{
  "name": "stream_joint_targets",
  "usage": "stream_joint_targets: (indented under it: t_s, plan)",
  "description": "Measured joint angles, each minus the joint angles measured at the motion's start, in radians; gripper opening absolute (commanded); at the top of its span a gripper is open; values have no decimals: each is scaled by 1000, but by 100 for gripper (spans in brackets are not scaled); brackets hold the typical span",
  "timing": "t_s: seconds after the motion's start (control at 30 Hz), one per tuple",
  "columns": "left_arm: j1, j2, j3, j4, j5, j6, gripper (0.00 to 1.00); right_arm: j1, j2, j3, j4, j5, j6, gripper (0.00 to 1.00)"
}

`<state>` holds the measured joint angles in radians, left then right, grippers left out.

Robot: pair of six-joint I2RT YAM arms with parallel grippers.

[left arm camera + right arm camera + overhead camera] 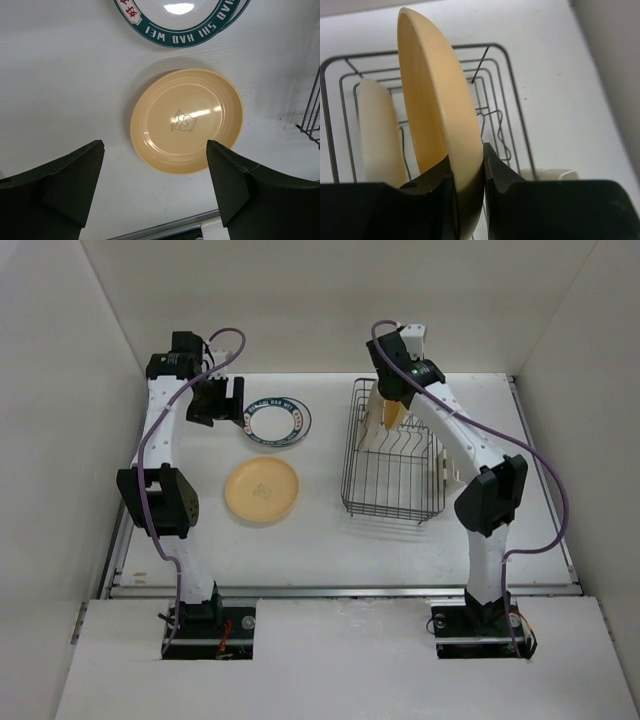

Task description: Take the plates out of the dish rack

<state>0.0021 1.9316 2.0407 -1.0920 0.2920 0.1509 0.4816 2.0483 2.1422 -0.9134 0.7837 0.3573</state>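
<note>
My left gripper [217,400] hangs wide open over the table, holding nothing, next to the blue-rimmed plate [277,422] and the yellow plate [262,491] lying flat there. Over in the dish rack [392,508], my right gripper [468,170] is pinched onto the rim of the orange plate [435,100], which stands on edge. I'd lift it straight up (no twisting) so it clears the wires. The cream plate [377,130] stands just beside it, so leaning that way could knock it.
</note>
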Motion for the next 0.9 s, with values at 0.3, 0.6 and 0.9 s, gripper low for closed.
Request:
stream_joint_targets:
  t_s: [0.3, 0.6, 0.9]
  plan:
    - [0, -11, -3, -6, -9, 10, 81, 26, 0, 51, -58, 244, -64, 0]
    - [19, -16, -39, -17, -24, 8, 81, 156, -175, 60, 70, 169, -164, 0]
    - [226, -26, -53, -13, 16, -43, 81, 315, -185, 51, 360, -521, -165, 0]
